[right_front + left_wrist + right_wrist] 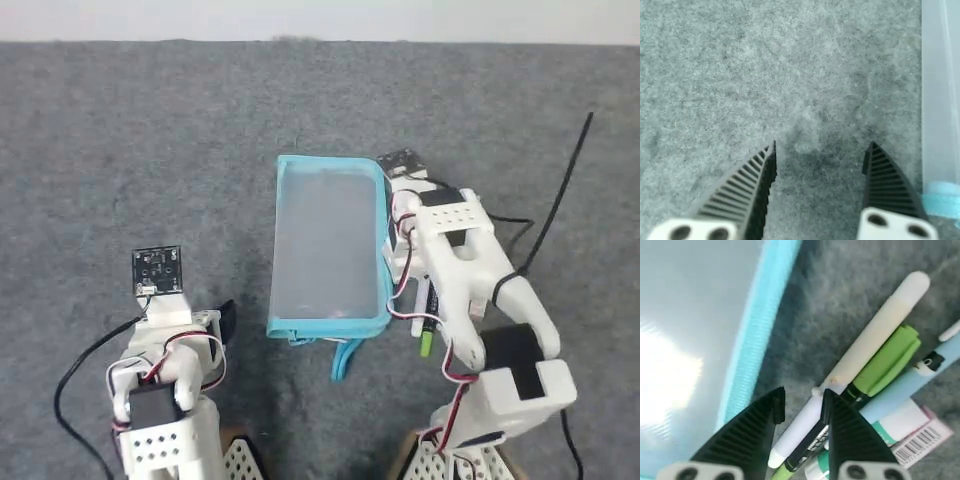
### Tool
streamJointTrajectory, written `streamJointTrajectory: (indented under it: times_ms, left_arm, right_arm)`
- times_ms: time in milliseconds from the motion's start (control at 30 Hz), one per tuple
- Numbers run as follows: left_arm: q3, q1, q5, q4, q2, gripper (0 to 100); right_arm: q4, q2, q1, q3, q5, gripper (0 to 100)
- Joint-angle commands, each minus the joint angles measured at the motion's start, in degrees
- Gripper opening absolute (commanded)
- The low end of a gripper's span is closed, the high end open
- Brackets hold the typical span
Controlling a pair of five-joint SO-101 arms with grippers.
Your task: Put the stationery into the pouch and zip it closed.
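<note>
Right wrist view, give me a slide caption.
Open right gripper straddling a white pen beside the turquoise pouch.

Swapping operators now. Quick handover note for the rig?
Left claw: open, holding nothing, over bare carpet beside the pouch.
Right claw: open, low over the pens by the pouch's right edge, straddling the white pen, apparently not yet gripping it.
Done: nothing visible inside the pouch.
Left: load the white pen, green marker, blue pen and the rest, then zip.
</note>
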Motion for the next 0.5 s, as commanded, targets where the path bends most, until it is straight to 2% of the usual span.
streamJointTrajectory:
  times_ms: [0, 333, 467]
  left_arm:
    - [-0.31, -0.35, 0.7, 0.35, -1.14, 27]
    - [-0.31, -0.35, 0.7, 0.35, -1.14, 27]
    - [-0.31, -0.35, 0.7, 0.35, -1.14, 27]
  right_arm:
    - [-2.15, 1.54, 2.77, -1.14, -1.23, 12.6]
    - [-1.54, 6.55, 3.3, -1.58, -1.23, 12.5]
    - [-0.4, 6.55, 3.3, -1.58, -1.23, 7.3]
